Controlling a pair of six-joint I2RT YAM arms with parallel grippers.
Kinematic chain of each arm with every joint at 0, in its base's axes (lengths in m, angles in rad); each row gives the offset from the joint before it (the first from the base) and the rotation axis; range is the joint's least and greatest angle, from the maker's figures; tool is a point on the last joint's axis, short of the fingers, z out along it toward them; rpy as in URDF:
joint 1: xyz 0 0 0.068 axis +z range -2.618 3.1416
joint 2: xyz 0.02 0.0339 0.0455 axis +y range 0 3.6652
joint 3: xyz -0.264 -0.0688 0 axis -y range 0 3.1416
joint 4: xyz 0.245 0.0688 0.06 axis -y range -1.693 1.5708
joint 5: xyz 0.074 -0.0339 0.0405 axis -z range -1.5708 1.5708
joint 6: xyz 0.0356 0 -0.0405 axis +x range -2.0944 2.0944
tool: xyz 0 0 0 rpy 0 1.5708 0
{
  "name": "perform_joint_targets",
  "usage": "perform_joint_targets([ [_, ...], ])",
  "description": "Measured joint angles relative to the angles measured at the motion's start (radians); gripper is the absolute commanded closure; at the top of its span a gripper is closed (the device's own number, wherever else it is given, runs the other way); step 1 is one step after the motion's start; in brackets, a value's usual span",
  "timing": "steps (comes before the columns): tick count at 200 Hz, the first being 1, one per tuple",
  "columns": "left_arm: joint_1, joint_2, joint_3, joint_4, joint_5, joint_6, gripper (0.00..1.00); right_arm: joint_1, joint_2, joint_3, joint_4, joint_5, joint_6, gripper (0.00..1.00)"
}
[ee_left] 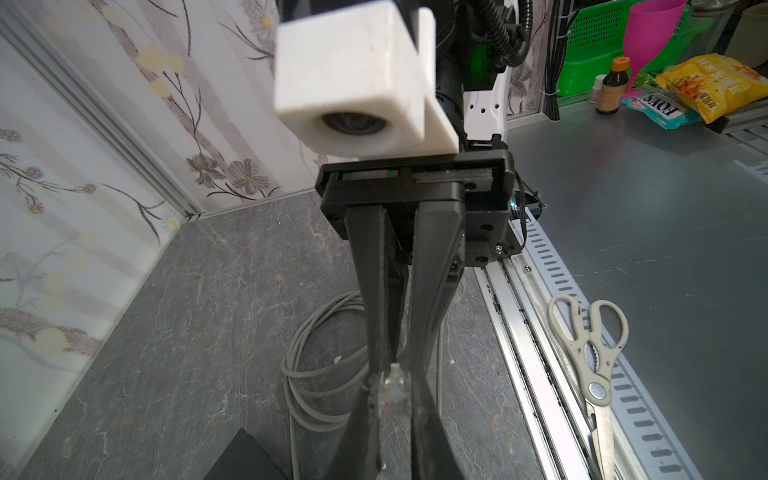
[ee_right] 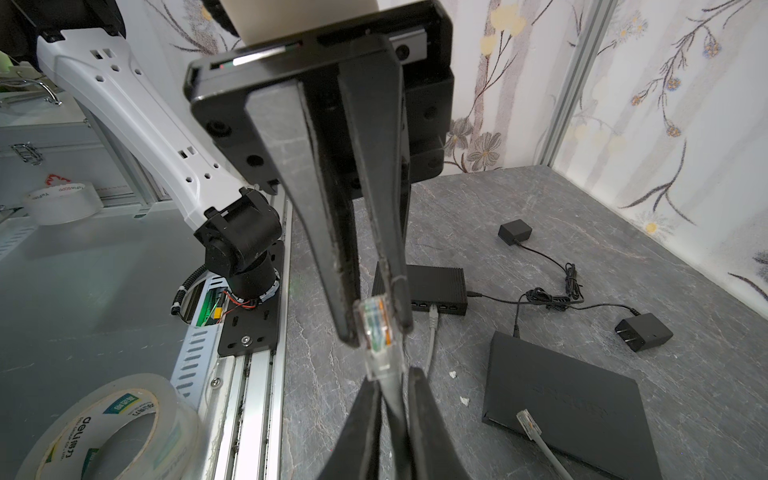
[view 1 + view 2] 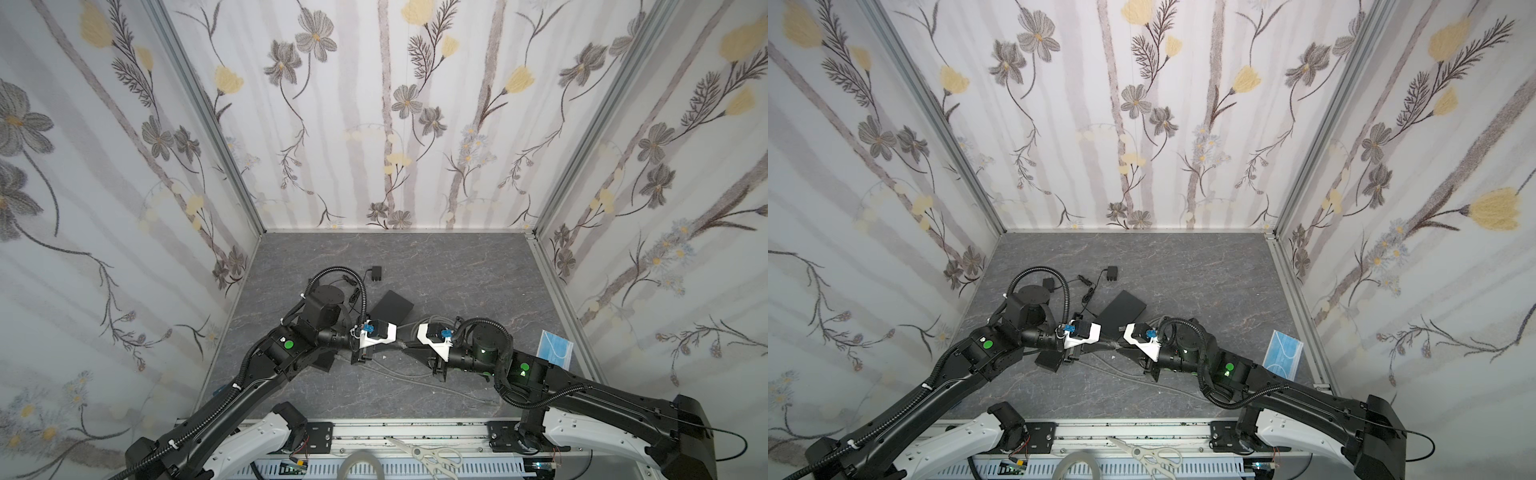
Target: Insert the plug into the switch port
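A clear plug (image 2: 376,332) on a grey cable hangs above the floor where both grippers meet (image 3: 402,344). My left gripper (image 1: 392,395) is shut on the plug's body, as the right wrist view also shows (image 2: 376,328). My right gripper (image 2: 395,378) is shut on the grey cable just behind the plug. A black switch (image 2: 419,286) lies near the left arm's base with a row of ports (image 2: 442,306). A grey cable (image 2: 433,316) sits in one port. In both top views that switch (image 3: 326,359) shows partly under the left arm.
A second flat black box (image 2: 569,407) carries a loose plug (image 2: 527,419). Two power adapters (image 2: 515,230) (image 2: 644,330) and thin black wires lie beyond. Grey cable coils (image 1: 307,361) lie on the floor. A blue mask (image 3: 555,347), scissors (image 3: 432,455) and a tape roll (image 2: 120,424) lie nearby.
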Motion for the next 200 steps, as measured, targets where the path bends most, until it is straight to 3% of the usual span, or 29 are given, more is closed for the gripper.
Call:
perform_joint_targets([
  [22, 0.000, 0.000, 0.000, 0.000, 0.000, 0.000, 0.94, 0.000, -0.001, 0.000, -0.001, 0.000, -0.007, 0.89],
  [50, 0.000, 0.000, 0.002, 0.001, -0.001, 0.000, 0.89, 0.000, -0.009, 0.000, -0.006, 0.000, -0.007, 1.00],
  [66, 0.000, -0.002, 0.002, 0.003, -0.001, -0.004, 0.63, 0.000, -0.011, 0.000, -0.007, 0.000, -0.008, 1.00],
  [73, 0.000, -0.005, 0.000, 0.013, -0.007, -0.005, 0.47, 0.001, -0.013, 0.000, -0.007, 0.000, -0.007, 1.00],
  [79, 0.000, -0.013, -0.007, 0.031, -0.011, -0.018, 0.28, 0.001, -0.016, 0.000, -0.012, 0.005, -0.007, 1.00],
  [82, 0.000, -0.017, -0.011, 0.038, -0.014, -0.027, 0.06, 0.001, -0.018, 0.000, -0.015, 0.008, -0.007, 1.00],
  [85, 0.000, -0.023, -0.015, 0.048, -0.018, -0.039, 0.01, 0.001, -0.021, 0.000, -0.017, 0.013, -0.007, 1.00],
  [129, 0.000, -0.088, -0.051, 0.169, -0.087, -0.150, 0.00, -0.053, -0.007, 0.045, -0.086, 0.195, -0.005, 1.00],
  [166, 0.008, -0.079, -0.039, 0.209, -0.161, -0.251, 0.00, -0.283, 0.092, 0.144, -0.157, 0.264, 0.058, 1.00],
  [200, 0.018, -0.052, -0.019, 0.219, -0.188, -0.321, 0.00, -0.506, 0.215, 0.381, -0.194, 0.404, 0.082, 1.00],
])
